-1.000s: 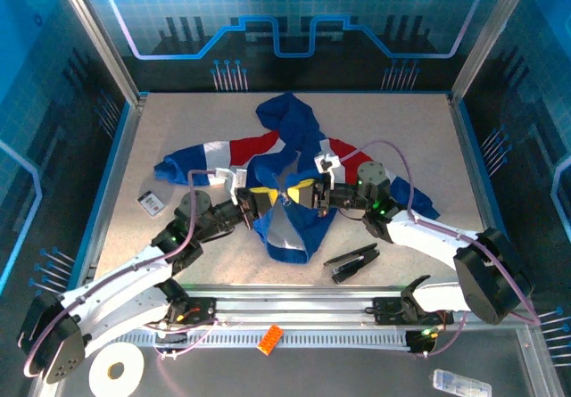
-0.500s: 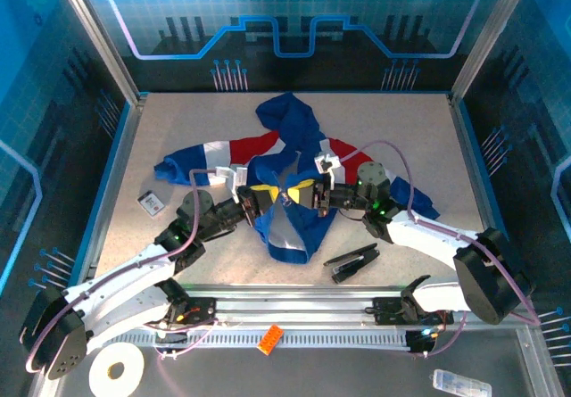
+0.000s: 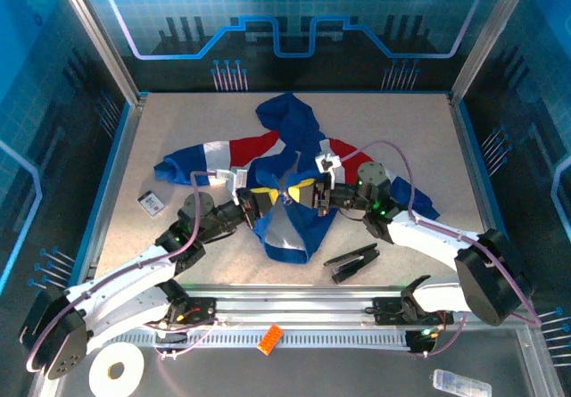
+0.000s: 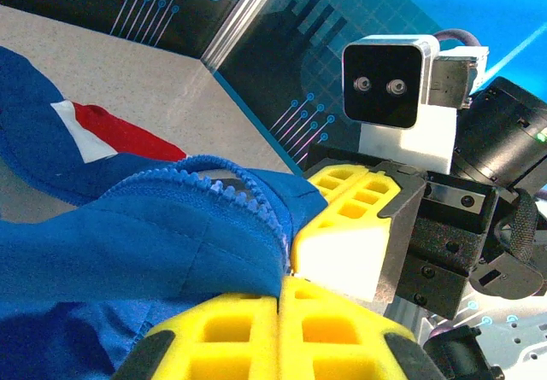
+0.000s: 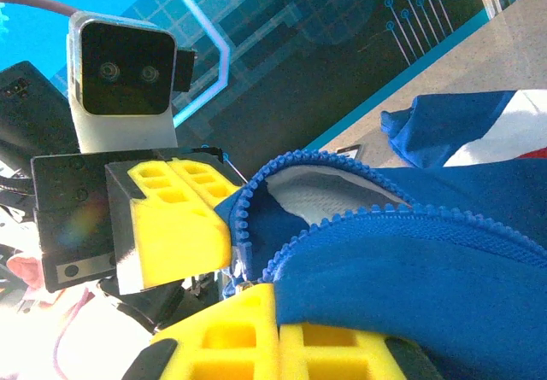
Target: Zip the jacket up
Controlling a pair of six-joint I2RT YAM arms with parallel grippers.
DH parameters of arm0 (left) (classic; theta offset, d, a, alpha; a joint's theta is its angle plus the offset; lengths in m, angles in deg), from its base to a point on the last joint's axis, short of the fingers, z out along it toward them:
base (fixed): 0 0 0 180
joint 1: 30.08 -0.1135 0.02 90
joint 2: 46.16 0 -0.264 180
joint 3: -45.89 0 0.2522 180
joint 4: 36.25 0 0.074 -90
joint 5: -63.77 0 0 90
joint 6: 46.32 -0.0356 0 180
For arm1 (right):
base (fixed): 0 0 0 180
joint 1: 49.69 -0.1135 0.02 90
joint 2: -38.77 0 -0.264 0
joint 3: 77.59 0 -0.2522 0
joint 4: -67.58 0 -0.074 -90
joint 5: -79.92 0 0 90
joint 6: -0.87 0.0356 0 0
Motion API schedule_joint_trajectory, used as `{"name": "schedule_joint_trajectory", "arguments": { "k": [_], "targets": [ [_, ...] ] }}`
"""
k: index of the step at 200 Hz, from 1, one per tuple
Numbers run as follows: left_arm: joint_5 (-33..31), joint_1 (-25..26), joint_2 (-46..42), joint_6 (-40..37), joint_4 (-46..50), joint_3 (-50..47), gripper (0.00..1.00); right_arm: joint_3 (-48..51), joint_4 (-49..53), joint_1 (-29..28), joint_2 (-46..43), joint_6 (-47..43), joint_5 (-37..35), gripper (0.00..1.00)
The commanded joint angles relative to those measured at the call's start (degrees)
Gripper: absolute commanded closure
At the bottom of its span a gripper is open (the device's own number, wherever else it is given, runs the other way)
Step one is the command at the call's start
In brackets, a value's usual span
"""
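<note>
Speckled beige counter inside a blue-lit enclosure carries the jacket, crumpled mid-counter with its hood toward the far wall. From above, the left gripper and right gripper meet nose to nose over the jacket's open front. Against a second ago almost nothing has moved: the left gripper has crept a touch nearer its partner and the lower flap has drifted slightly (no visible run along the zipper).

Seen from the left wrist, that arm's yellow fingers are pressed together on the blue front edge just below the zipper teeth, with the right gripper's finger touching theirs.

Seen from the right wrist, its own fingers are likewise clamped narrow on the facing edge, and the teeth curl open in front of them.

My reading is that both halves are held but the bottom ends are not yet mated, so zipping has hardly begun.
</note>
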Motion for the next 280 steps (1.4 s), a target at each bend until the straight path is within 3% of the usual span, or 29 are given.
{"name": "schedule_joint_trajectory", "arguments": {
  "k": [1, 142, 280],
  "targets": [
    [-0.3, 0.5, 0.1, 0.3, -2.8, -0.7, 1.00, 0.2, -1.4, 0.7, -0.9, -0.7, -0.4, 1.00],
    [-0.5, 1.4, 2.4, 1.0, -5.4, -0.9, 1.00, 0.2, -2.5, 0.4, -0.2, 0.0, 0.8, 1.00],
    [1.1, 2.1, 1.3, -1.9, 1.1, -1.6, 1.00, 0.4, -2.1, -0.4, -0.9, 0.4, -0.4, 1.00]
  ]
}}
